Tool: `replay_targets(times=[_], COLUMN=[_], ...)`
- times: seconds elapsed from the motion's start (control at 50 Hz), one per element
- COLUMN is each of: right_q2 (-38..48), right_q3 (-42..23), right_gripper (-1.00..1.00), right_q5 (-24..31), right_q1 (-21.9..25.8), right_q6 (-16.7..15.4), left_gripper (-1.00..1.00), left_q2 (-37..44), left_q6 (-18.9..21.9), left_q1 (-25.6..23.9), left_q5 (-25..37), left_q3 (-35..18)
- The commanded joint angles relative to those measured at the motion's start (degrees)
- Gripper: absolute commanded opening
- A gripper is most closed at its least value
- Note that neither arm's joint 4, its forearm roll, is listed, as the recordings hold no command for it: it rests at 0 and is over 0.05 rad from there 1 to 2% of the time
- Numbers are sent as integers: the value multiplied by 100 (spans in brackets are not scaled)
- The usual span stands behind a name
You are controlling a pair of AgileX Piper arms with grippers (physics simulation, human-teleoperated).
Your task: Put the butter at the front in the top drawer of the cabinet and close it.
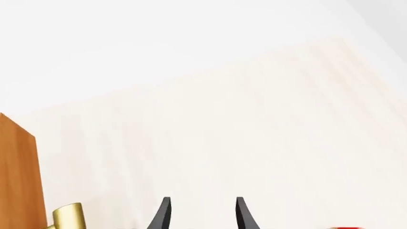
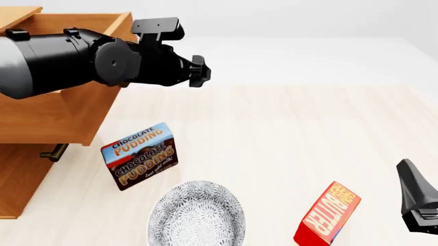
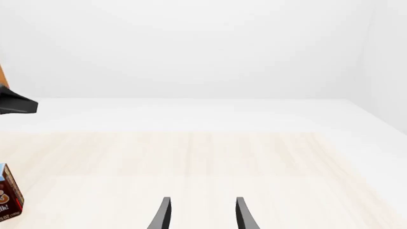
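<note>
Butter (image 2: 327, 215) beside patterned plate (image 2: 197, 215), pudding box (image 2: 140, 155) beyond.

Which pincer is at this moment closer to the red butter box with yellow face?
The right pincer: it hangs just beside the red butter box with yellow face, on its right. The left pincer is far off, up near the opened top drawer of warm brown wood.

Chocolate Pudding box (image 2: 140, 156) stands just behind patterned plate (image 2: 197, 215) on table (image 2: 287, 133).
</note>
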Motion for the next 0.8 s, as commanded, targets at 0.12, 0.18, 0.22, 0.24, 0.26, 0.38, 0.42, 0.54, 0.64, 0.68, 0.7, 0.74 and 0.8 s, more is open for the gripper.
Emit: replay_targets(times=[0.12, 0.18, 0.22, 0.24, 0.26, 0.38, 0.42, 0.54, 0.64, 0.68, 0.7, 0.74, 0.8], right_q2=[-3, -3, -3, -3, -3, -3, -3, -3, -3, -3, -3, -3, -3], right_q3=[2, 2, 2, 2, 2, 2, 2, 2, 2, 2, 2, 2, 2], right_gripper=[100, 100, 100, 100, 100, 100, 100, 100, 100, 100, 100, 100, 100], right_q5=[0, 0, 0, 0, 0, 0, 1, 1, 1, 0, 0, 0, 1], right_q1=[0, 1, 0, -1, 0, -1, 0, 0, -1, 0, -1, 0, -1], right_q6=[1, 4, 3, 3, 3, 3, 2, 2, 3, 3, 2, 2, 3], left_gripper=[100, 100, 100, 100, 100, 100, 100, 100, 100, 100, 100, 100, 100], left_q2=[-139, -171, -188, -201, -183, -226, -214, -253, -276, -331, -334, -353, -388], left_q6=[-130, -140, -148, -175, -145, -96, -62, 16, 71, 95, 109, 138, 173], left_q1=[113, 145, 167, 168, 189, 284, 312, 432, 476, 518, 527, 565, 623], left_q5=[-191, -200, -210, -224, -197, -137, -109, -53, 28, 79, 99, 131, 155], left_q3=[463, 492, 511, 528, 515, 464, 442, 417, 400, 394, 387, 382, 409])
